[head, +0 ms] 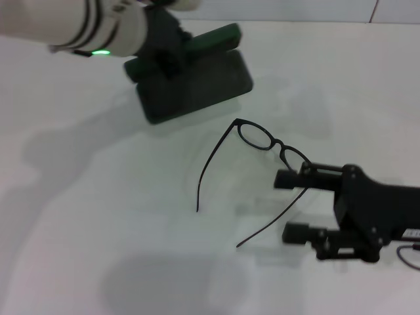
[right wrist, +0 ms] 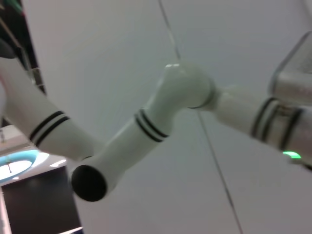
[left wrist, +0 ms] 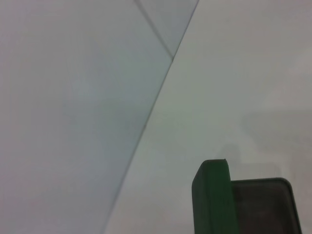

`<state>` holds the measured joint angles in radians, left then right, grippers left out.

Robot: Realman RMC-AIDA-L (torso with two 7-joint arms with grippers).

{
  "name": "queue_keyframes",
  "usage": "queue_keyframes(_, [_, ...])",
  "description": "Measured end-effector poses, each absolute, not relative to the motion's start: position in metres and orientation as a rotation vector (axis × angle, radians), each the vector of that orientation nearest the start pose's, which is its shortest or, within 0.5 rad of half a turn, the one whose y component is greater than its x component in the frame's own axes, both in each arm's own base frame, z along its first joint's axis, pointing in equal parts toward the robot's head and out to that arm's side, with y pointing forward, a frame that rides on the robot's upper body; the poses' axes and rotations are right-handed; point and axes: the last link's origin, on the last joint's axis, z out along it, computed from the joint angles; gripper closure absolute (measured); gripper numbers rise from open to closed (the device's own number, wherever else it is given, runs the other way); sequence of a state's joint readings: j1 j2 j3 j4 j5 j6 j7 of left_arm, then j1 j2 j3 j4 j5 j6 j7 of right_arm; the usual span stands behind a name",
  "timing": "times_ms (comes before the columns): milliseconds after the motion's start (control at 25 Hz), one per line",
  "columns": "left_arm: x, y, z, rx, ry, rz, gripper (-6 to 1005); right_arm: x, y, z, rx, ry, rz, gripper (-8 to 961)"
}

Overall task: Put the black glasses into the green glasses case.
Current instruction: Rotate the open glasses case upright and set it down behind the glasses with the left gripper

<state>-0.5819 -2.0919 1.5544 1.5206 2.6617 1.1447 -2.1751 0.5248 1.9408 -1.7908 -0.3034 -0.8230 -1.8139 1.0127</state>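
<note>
One green glasses case (head: 197,82) was seen held open above the far side of the white bench (head: 79,216), its lid raised and its dark interior showing nothing that could be made out. In the left wrist view the green lid edge (left wrist: 212,197) stood upright beside the dark tray. No lettering could be read. The left end effector (head: 167,46) was placed over the case, at its lid; whether its fingers were open or closed could not be told. One pair of black glasses (head: 262,154) lay on the bench, apart from the case, temples unfolded. The right end effector (head: 295,205) was held open, well above the frame's right end.
</note>
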Motion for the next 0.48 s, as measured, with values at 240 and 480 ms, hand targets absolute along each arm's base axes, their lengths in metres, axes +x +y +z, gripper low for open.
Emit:
queue_keyframes(240, [-0.110,0.402,-0.031,-2.512,0.195,0.368,792,0.215,0.255,-0.034,-2.918,0.339,1.454,236])
queue_keyframes(480, [-0.109,0.403,-0.061,-2.607,0.250,0.421,792,0.217,0.253,-0.036,-2.911,0.355,1.453,236])
